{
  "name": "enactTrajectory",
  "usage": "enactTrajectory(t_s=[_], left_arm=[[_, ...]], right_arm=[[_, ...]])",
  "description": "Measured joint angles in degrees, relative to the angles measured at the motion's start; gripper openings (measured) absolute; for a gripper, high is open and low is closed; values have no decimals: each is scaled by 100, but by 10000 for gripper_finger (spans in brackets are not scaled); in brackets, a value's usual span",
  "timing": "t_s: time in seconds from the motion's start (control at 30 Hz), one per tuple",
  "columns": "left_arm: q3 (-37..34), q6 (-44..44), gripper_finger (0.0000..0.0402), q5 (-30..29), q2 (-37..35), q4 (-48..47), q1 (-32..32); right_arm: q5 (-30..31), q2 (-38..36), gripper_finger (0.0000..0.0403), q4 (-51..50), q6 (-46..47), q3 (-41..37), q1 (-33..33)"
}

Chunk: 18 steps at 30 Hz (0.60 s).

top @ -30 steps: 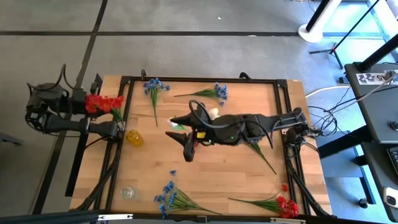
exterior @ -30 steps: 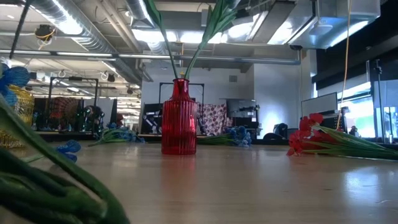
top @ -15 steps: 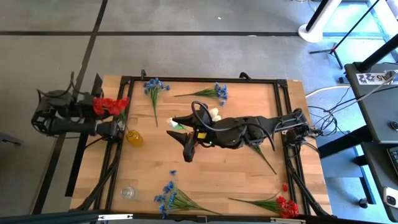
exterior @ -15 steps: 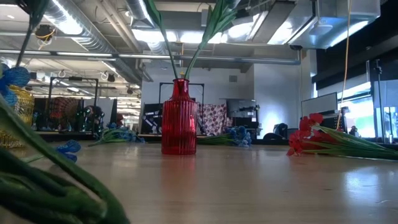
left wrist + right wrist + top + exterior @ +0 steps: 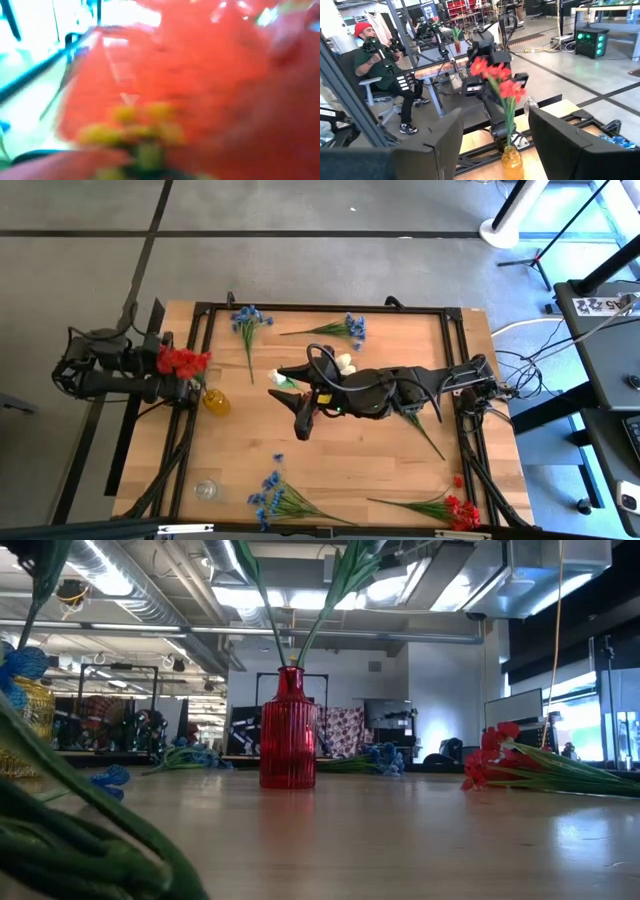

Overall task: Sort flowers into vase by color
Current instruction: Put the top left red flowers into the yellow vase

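Now the bunch of red flowers with thin green stems (image 5: 496, 76) stands with its stems down in the small yellow glass vase (image 5: 216, 401) at the left edge of the wooden table (image 5: 350, 465); the left gripper (image 5: 172, 370) is right at the red blooms, and I cannot tell if its fingers are apart or if they have hold of the bunch; its wrist view is all red petals, pressed up close; the right gripper (image 5: 492, 137) hangs over the middle of the table, fingers wide apart, with nothing in it; the tall red ribbed vase (image 5: 288, 730) already has green stems in it; blue flowers (image 5: 272, 492) and more red flowers (image 5: 457, 508) lie near the table's edges; a person on a chair (image 5: 385, 75) is beyond the table.
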Motion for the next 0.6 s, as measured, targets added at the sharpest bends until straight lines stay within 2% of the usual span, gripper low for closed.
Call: enactTrajectory(t_s=[0.13,0.27,0.47,0.53,0.6], left_arm=[[37,-418,116,346,-3,-81,0],[302,-1009,138,250,116,-362,0],[815,-1408,165,308,733,-1344,1],[828,-1788,172,342,928,-1563,2],[828,-2053,180,634,1143,-1822,2]], right_arm=[[106,-10,225,8,-129,0,-7],[112,-71,225,25,-244,-4,-7],[101,-109,225,-3,-374,-4,-7],[97,-109,225,-14,-418,-4,-7],[99,-109,225,-1,-426,-2,-7]])
